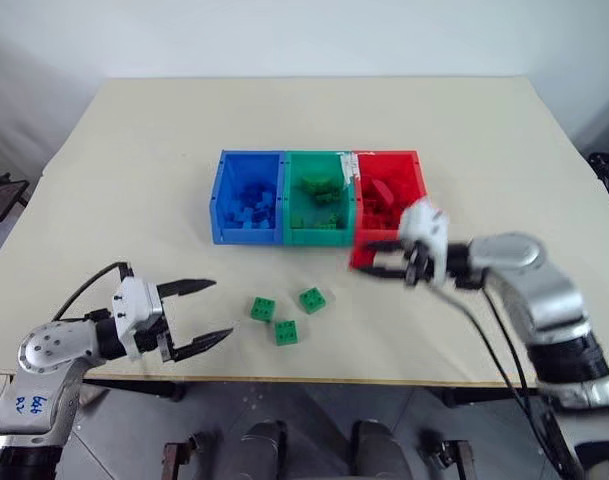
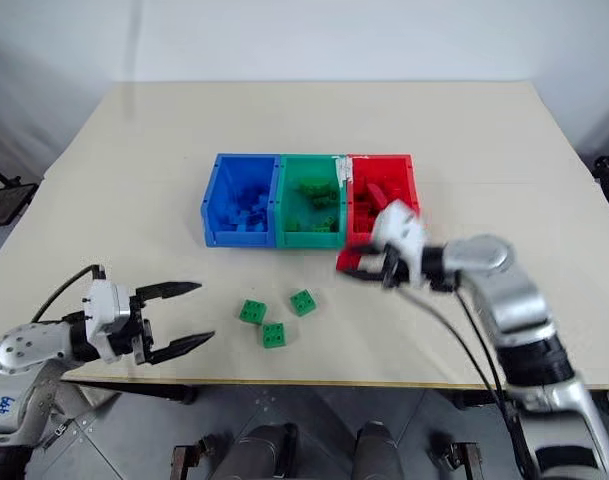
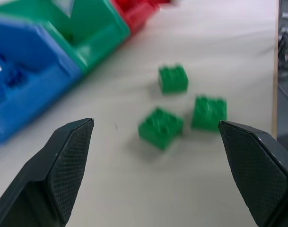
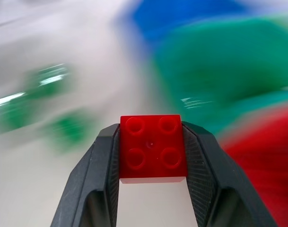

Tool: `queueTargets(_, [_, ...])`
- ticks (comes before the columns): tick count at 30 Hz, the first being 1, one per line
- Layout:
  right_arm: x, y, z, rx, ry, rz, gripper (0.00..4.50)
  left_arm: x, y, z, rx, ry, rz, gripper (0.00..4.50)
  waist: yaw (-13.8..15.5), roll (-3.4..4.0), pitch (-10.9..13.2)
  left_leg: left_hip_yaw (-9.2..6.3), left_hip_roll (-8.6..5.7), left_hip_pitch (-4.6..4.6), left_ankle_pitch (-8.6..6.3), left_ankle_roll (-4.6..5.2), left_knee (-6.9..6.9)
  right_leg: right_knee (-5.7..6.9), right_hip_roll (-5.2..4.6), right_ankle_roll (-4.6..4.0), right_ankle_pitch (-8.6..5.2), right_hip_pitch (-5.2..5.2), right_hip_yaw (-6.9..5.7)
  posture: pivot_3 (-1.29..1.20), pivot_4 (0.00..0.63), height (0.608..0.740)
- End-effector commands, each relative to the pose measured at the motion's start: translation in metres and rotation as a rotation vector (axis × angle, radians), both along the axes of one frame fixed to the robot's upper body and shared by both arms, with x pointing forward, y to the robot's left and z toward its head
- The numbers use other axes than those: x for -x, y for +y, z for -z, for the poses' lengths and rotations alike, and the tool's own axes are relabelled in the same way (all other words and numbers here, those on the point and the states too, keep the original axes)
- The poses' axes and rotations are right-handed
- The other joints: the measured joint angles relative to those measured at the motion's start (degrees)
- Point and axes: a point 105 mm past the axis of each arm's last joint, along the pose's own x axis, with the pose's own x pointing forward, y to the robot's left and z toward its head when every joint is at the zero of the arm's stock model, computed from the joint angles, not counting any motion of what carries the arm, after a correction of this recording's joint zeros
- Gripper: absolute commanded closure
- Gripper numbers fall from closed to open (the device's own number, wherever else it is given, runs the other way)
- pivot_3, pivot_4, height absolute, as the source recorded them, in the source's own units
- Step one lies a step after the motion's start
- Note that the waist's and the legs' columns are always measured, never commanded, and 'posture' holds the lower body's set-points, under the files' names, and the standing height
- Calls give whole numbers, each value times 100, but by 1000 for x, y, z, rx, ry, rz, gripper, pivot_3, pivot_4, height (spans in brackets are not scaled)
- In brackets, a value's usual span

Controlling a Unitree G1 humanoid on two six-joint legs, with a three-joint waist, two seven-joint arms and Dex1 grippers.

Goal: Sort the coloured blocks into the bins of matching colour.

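Three open-top bins stand joined in a row near the middle of the pale worktop [image 1: 464,140]. Leftmost, the blue bin [image 1: 220,205] holds a heap of blue bricks; the green bin [image 1: 291,205] in the middle holds green ones; the red bin [image 1: 416,175] on the right holds red ones. All three are smooth moulded plastic boxes with straight walls, equal in size.

In front of the bins, close to the worktop's near edge, three green blocks lie in a loose cluster: one [image 1: 263,309] to the left, one [image 1: 286,332] nearest the edge, one [image 1: 312,299] to the right. They are small, square and glossy, each with round studs on top.

The left end effector [image 1: 209,312] hangs over the near left part of the worktop, its two black, cross-hatched fingers spread wide and empty, pointing toward the green blocks.

The right end effector [image 1: 376,258] sits at the front of the red bin, its fingers pressed against both sides of a red block [image 4: 152,148], four studs facing the wrist camera.
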Motion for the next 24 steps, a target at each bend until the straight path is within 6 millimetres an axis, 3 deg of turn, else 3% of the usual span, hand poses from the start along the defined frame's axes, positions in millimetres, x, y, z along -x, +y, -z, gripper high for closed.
queueTargets(1, [-29, -20, -12, -77, -71, 157, 3046, -5, -8, -14, 43, -46, -13, 0, -19, 0, 0, 1, 0, 0, -1, -2, -3, 1, 2, -2, -1, -4, -1, 0, 150, 740])
queueTargets(3, [-38, -21, -14, -102, -71, 174, 3046, -6, -10, -13, 44, -43, -18, 0, -80, 0, 0, 9, 0, -1, -3, -5, -8, 8, 10, -3, -1, -5, -1, 0, 150, 740])
queueTargets(10, [-38, -13, -15, -100, -94, 99, 715, -9, -4, -11, 38, -43, -66, 0, -172, 0, 0, 12, 12, -3, -12, 0, -13, 3, 11, -3, -1, -9, -3, 0, 150, 740])
queueTargets(12, [-27, -13, -20, -107, -127, 35, 35, -10, 3, -10, 40, -40, -98, 0, -165, 0, 0, 13, 15, -3, -13, -2, -12, 3, 13, -3, -1, -9, -3, 0, 150, 740])
queueTargets(14, [-2, -9, -24, -127, -153, -114, 10, -9, 12, -8, 42, -18, -122, 0, -148, 0, 0, 13, 17, -3, -13, -3, -10, 2, 15, -3, -1, -9, -3, 0, 150, 740])
queueTargets(16, [40, -7, -29, -204, -159, -338, 10, -4, 23, -1, 20, 13, -145, 0, -130, 0, 0, 12, 22, -3, -19, -3, -10, -1, 19, -3, -1, -7, -4, 0, 150, 740])
queueTargets(21, [76, -33, 21, 21, -7, -379, 10, 3, 55, 12, -61, 37, -214, 0, -68, -1, 0, 12, 26, -5, -39, 5, 8, -11, 24, -4, 0, 4, -9, 0, 150, 740])
queueTargets(24, [90, -45, 35, 53, 47, -375, 10, 1, 75, 16, -106, 36, -269, 0, -20, 0, 0, 29, 32, -1, -40, 4, 11, -20, 26, -7, -2, 4, -8, 0, 150, 740])
